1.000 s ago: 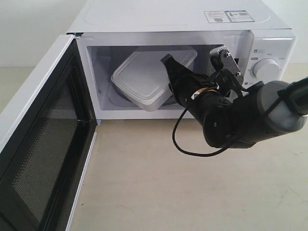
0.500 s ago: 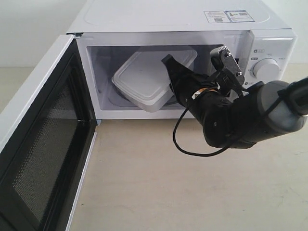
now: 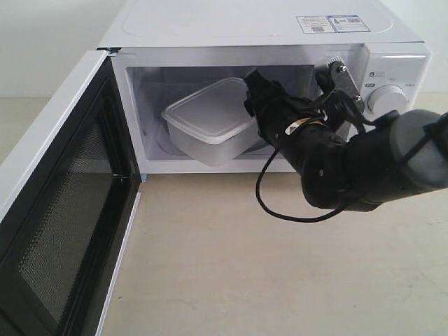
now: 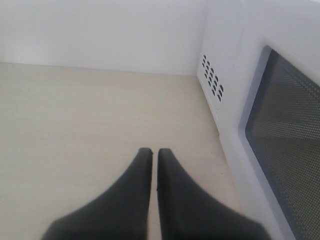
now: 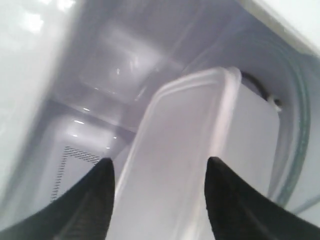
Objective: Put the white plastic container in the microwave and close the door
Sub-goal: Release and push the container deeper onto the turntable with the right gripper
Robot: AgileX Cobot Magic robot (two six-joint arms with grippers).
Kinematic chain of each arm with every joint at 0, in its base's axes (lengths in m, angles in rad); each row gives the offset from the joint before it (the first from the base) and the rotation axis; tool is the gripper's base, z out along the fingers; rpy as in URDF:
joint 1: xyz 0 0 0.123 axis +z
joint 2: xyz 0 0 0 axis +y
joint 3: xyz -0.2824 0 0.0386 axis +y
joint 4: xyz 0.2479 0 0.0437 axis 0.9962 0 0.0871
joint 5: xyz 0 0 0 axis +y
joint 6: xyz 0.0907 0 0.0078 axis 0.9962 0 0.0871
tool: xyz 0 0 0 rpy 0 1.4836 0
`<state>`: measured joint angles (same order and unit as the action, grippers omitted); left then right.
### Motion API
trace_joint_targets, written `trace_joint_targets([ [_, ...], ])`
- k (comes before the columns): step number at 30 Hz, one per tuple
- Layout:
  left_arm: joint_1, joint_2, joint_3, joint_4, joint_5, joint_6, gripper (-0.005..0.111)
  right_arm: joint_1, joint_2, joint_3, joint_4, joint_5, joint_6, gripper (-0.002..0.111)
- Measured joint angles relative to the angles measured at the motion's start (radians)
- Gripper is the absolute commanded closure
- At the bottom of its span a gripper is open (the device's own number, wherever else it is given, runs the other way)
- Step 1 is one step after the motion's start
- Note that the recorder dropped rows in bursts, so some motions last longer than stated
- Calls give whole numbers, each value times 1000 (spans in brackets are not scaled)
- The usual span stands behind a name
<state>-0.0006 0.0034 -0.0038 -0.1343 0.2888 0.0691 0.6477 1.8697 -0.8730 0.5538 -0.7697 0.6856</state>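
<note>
Looking from outside, the microwave (image 3: 266,28) fills the top of the frame, and its door (image 3: 56,210) is swung wide at lower left. The container (image 3: 210,122) lies flat inside, lid on.

The right wrist view shows the right gripper (image 5: 160,162). Its jaws are apart, one on each side of the container's near end. Whether they touch it I can't tell.

Only the left wrist view shows the left gripper (image 4: 154,155). Its jaws are together on nothing, over the pale table (image 4: 75,115) beside the vent holes (image 4: 212,82).

The print on the sticker (image 3: 332,23) on top is too small to read. A black cable (image 3: 269,206) loops under the right arm, which blocks the opening's right side.
</note>
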Motion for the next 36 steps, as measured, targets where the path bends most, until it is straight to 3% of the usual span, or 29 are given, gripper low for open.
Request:
trace_joint_targets([
  [6,0,0,0,0,0,0,102,0,-133,81,-40,216,-87,63],
  [8,0,0,0,0,0,0,102,0,-154,95,-106,322,-141,78],
  [11,0,0,0,0,0,0,102,0,-157,99,-276,413,-211,109],
  [15,0,0,0,0,0,0,102,0,-157,101,-480,431,-324,108],
  [23,0,0,0,0,0,0,102,0,-130,101,-531,394,-651,108],
  [36,0,0,0,0,0,0,102,0,32,90,-492,104,-686,108],
])
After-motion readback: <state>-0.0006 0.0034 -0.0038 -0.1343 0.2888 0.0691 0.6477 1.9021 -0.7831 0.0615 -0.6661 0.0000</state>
